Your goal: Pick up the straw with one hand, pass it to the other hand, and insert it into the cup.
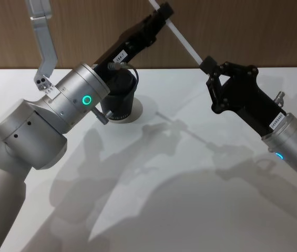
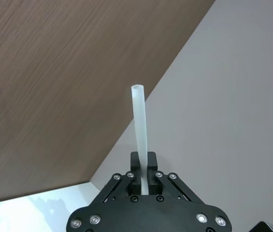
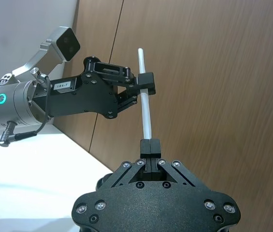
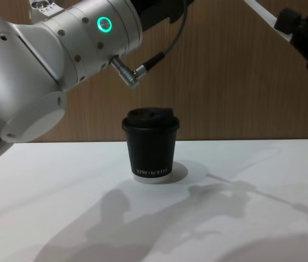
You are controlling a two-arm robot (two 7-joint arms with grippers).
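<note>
Head view: the straw (image 1: 186,46) hangs slanted above the desk (image 1: 201,199), the left tool (image 1: 163,11) clamped near its far upper end, the right tool (image 1: 208,65) clamped on its lower end — both pinched shut on it. The cup (image 1: 121,101) stands under the left arm, nearer that tool. Left wrist view: the straw (image 2: 139,125) juts straight out from between the closed fingers (image 2: 151,162). Right wrist view: the straw (image 3: 147,113) runs from the right tool (image 3: 150,147) on through the left tool (image 3: 145,83). Chest view: the cup (image 4: 151,144) is upright, lid on, contents hidden — the straw (image 4: 258,9) is high to its right.

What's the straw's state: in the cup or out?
Out: left gripper and right gripper both clamp the straw mid-air, away from the cup.
</note>
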